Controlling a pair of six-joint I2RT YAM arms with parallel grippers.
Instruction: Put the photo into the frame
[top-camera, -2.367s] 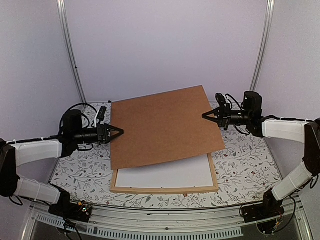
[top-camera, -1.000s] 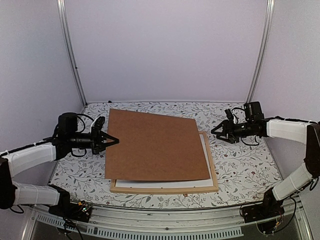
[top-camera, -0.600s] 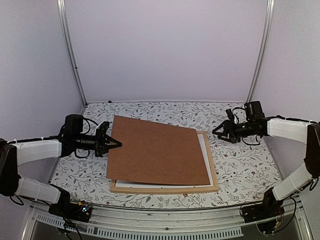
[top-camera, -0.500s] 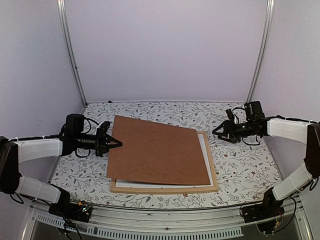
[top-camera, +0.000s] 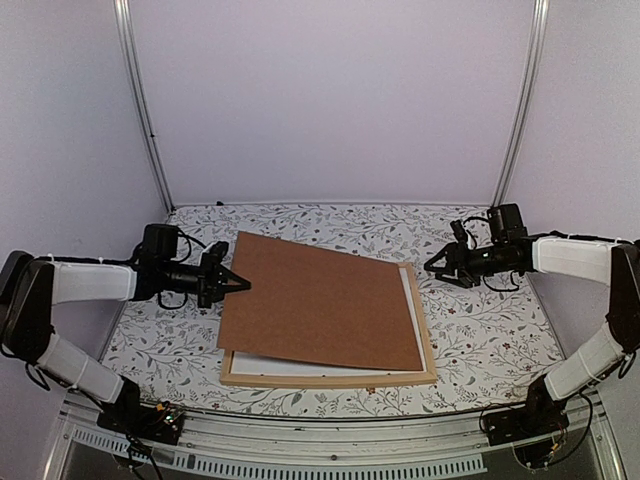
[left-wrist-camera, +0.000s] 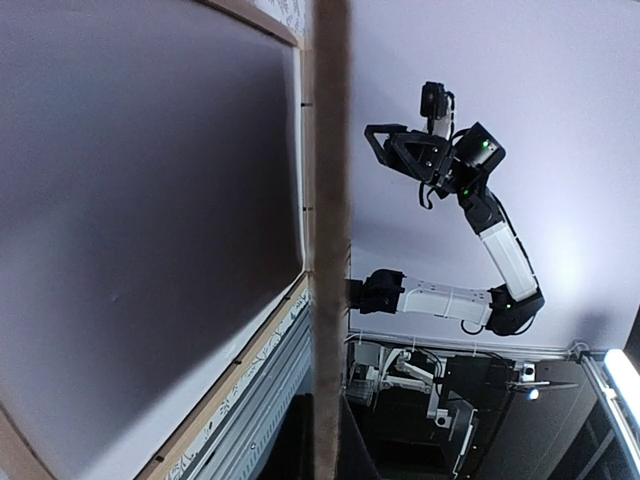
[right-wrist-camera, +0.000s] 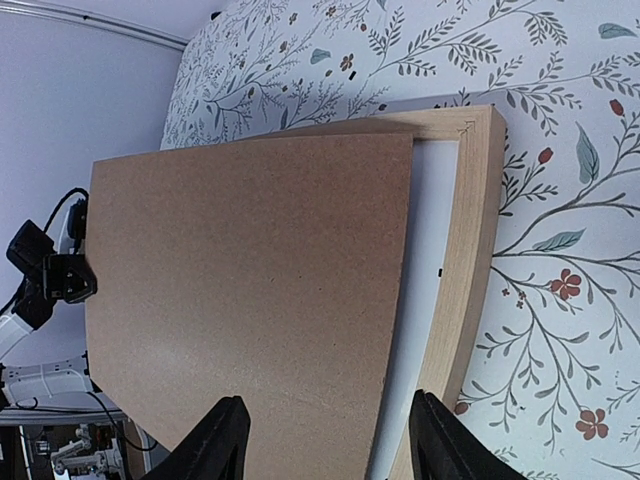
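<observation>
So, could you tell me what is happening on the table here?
The left pincer holds the brown backing board by its left edge, tilted and skewed over the wooden frame, left side raised. A white sheet shows beneath it. The right pincer is open, off the board's far right corner. No photo is visible.

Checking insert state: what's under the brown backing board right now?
The frame: its near and right wood strips show, with a white strip just inside. The backing board hides the rest; no photo visible.

Brown board (top-camera: 320, 300) across the frame (top-camera: 330, 378)
</observation>
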